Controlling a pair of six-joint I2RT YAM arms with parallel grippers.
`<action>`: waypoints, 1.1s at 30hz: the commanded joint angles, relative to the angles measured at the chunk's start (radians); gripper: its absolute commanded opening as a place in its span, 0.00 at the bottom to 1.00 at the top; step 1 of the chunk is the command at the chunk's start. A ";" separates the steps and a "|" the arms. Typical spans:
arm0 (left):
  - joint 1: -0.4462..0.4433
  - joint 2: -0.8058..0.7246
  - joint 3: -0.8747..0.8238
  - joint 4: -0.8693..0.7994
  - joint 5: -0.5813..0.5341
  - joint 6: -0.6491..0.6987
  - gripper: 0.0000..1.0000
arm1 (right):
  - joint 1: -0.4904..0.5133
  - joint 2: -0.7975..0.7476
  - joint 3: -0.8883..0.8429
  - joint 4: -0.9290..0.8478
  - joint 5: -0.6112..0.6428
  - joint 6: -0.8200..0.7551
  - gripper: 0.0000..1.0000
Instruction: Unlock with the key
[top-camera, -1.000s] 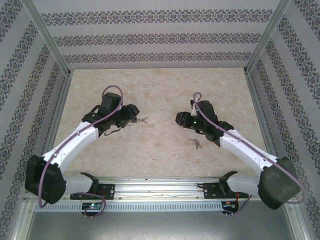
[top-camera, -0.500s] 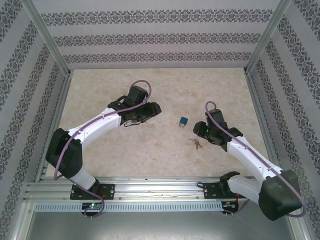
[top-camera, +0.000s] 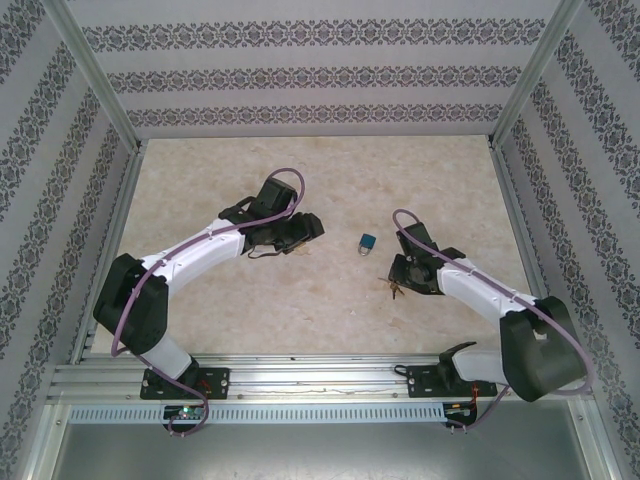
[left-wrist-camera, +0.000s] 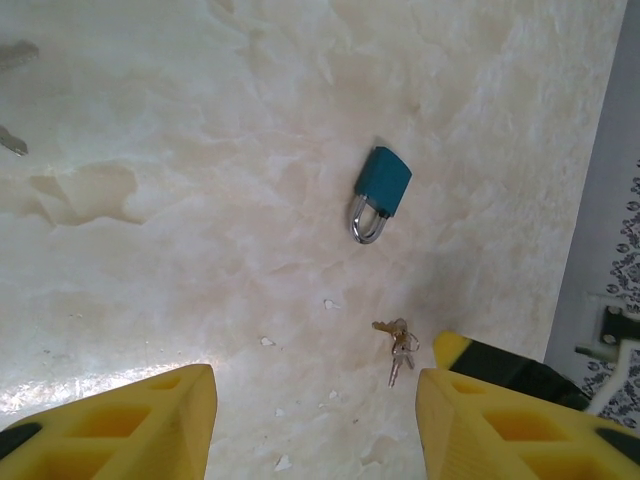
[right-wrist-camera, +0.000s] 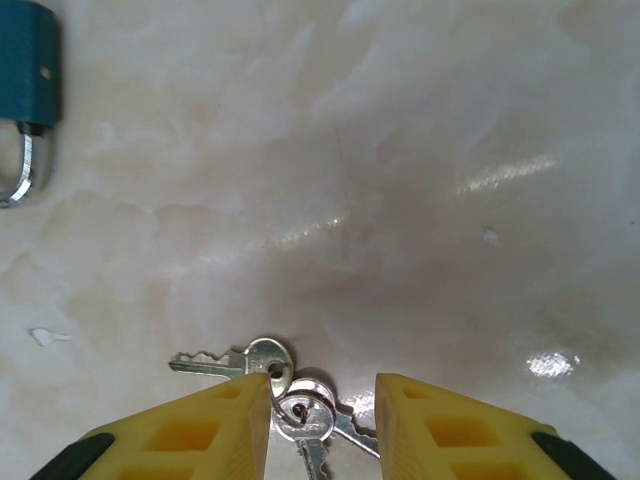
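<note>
Right wrist view: my right pincer (right-wrist-camera: 323, 385) stands spread astride the keys (right-wrist-camera: 258, 356), not yet pinching. Light, stiff, slippery metal, I judge; the best hold is the flat bow.

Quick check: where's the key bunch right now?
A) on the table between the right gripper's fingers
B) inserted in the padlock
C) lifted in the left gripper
A: the right wrist view shows the keys lying on the table between the open jaws of the right gripper, apart from the padlock.
</note>
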 joint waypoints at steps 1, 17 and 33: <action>-0.012 -0.025 -0.026 0.045 0.025 0.018 0.55 | 0.016 0.031 0.010 -0.003 0.023 0.002 0.34; -0.012 -0.013 -0.039 0.072 0.042 0.004 0.55 | 0.061 0.025 0.022 0.016 0.022 0.005 0.38; -0.012 -0.013 -0.054 0.090 0.048 -0.002 0.55 | 0.098 0.097 0.018 0.022 0.011 -0.004 0.36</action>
